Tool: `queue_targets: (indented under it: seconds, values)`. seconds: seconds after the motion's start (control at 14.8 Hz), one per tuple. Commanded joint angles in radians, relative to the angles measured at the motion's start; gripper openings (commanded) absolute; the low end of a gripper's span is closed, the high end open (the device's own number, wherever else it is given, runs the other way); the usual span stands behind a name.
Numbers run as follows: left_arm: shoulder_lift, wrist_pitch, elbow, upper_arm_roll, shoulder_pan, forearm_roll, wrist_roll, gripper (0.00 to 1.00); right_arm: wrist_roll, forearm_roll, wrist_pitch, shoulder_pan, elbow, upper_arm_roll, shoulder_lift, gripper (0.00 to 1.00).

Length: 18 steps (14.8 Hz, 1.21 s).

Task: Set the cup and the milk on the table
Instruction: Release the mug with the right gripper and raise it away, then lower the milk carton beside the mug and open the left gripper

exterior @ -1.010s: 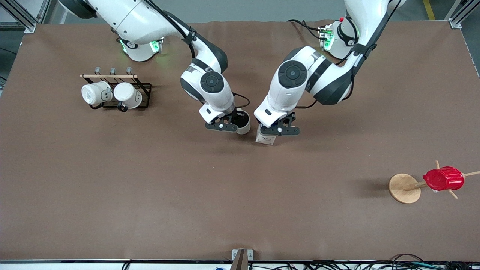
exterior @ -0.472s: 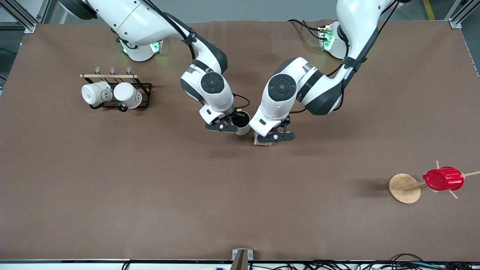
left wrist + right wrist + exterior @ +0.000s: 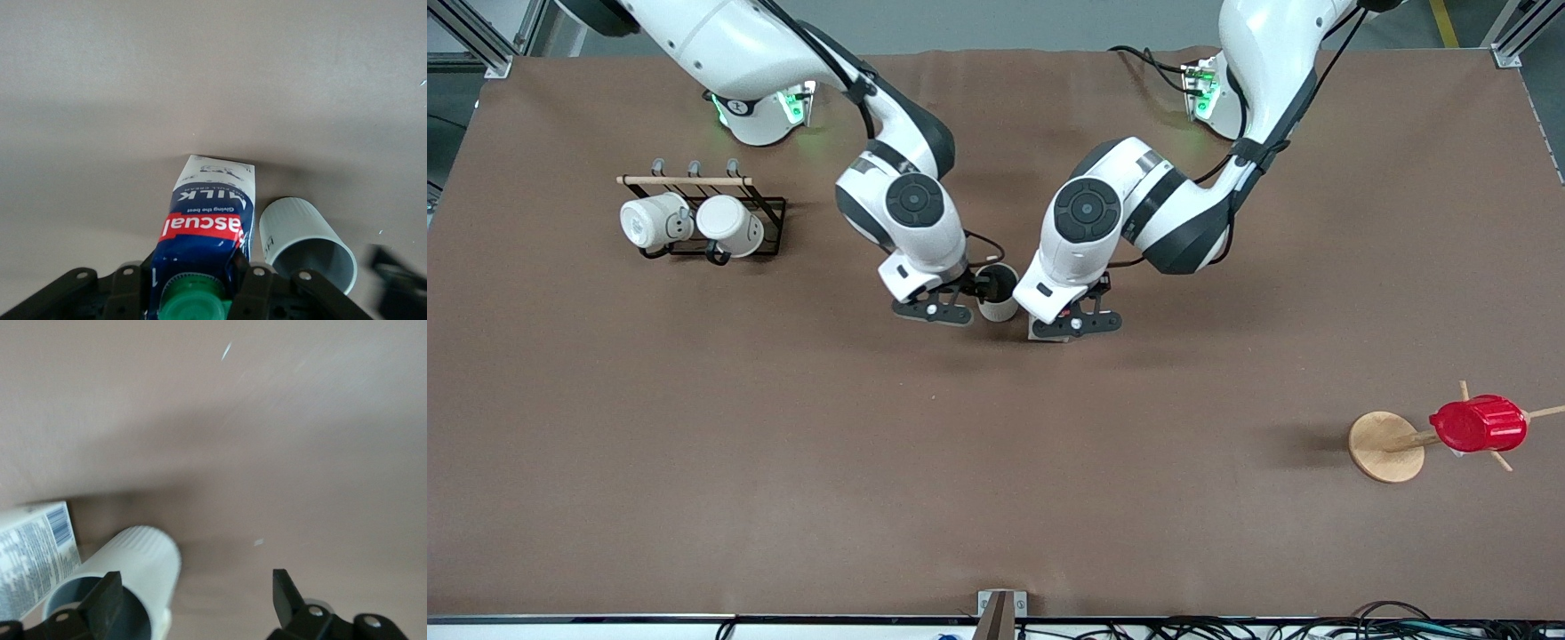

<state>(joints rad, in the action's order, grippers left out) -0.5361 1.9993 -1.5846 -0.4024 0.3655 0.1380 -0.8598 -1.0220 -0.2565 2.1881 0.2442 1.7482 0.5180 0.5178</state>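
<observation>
We see both arms bent down over the middle of the brown table [image 3: 996, 462], their hands close together. The left gripper [image 3: 1073, 325] has its fingers [image 3: 250, 287] closed on the milk carton [image 3: 207, 230] near its top, pressing the carton from both sides just by the green cap [image 3: 193, 303]; the carton's red label faces the left wrist camera, and its base appears to be down at the tabletop, though we cannot tell whether it actually rests there. The right gripper [image 3: 932, 311] has its fingers [image 3: 103, 600] spread wide apart, one of them at the rim of the off-white cup [image 3: 997, 293], the other well clear of it over bare table. The cup stands upright on the table with its grey inside showing, just beside the milk carton on the side toward the right arm's end. Toward that end sits a black wire rack [image 3: 769, 218] holding two white mugs [image 3: 694, 222]. Toward the left arm's end, nearer the front camera, a red ribbed cup [image 3: 1478, 423] hangs on a wooden peg stand [image 3: 1385, 447]
</observation>
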Motion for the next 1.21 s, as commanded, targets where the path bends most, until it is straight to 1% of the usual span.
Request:
queue_targets:
  seconds: [0.0,0.07,0.13,0.2,0.27,0.4,0.54,0.67,0.74,0.81,0.94,1.08,1.15]
  values:
    - [-0.012,-0.025,0.028,-0.003,0.007,0.012,-0.021,0.16,0.109,0.0,-0.121,-0.086,0.033,-0.001,-0.181,1.0]
    - [-0.011,-0.025,0.028,-0.003,0.007,0.012,-0.03,0.16,0.143,0.0,-0.148,-0.088,0.025,-0.053,-0.226,1.0]
    - [-0.011,-0.025,0.028,-0.003,0.007,0.012,-0.034,0.16,0.208,0.008,-0.169,-0.086,0.016,-0.118,-0.267,1.0]
    - [-0.011,-0.025,0.025,-0.004,0.007,0.012,-0.036,0.16,0.279,0.034,-0.2,-0.088,0.01,-0.165,-0.31,1.0]
    - [-0.011,-0.027,0.022,-0.004,0.015,0.012,-0.038,0.16,0.342,0.068,-0.23,-0.088,0.005,-0.221,-0.344,1.0]
    - [-0.011,-0.028,0.015,-0.004,0.021,0.012,-0.038,0.16,0.532,0.164,-0.289,-0.085,-0.001,-0.382,-0.421,1.0]
    - [-0.01,-0.045,0.011,-0.006,0.027,0.012,-0.038,0.16,0.742,0.206,-0.333,-0.082,-0.009,-0.514,-0.469,1.0]
    - [-0.007,-0.089,0.011,-0.006,0.035,0.014,-0.034,0.16,0.821,0.235,-0.367,-0.082,-0.03,-0.614,-0.495,1.0]
    - [-0.005,-0.099,0.011,-0.006,0.035,0.014,-0.033,0.16,0.867,0.235,-0.393,-0.082,-0.053,-0.651,-0.499,1.0]
    - [-0.005,-0.099,0.009,-0.006,0.036,0.014,-0.033,0.17,0.952,0.235,-0.445,-0.097,-0.094,-0.673,-0.498,1.0]
    - [-0.007,-0.099,0.009,-0.006,0.036,0.014,-0.031,0.18,1.06,0.235,-0.51,-0.161,-0.182,-0.67,-0.493,1.0]
    - [-0.011,-0.099,0.009,-0.006,0.039,0.017,-0.033,0.19,1.067,0.237,-0.544,-0.167,-0.219,-0.67,-0.493,1.0]
    - [-0.013,-0.097,0.011,-0.004,0.046,0.02,-0.033,0.2,1.06,0.238,-0.56,-0.166,-0.219,-0.67,-0.495,1.0]
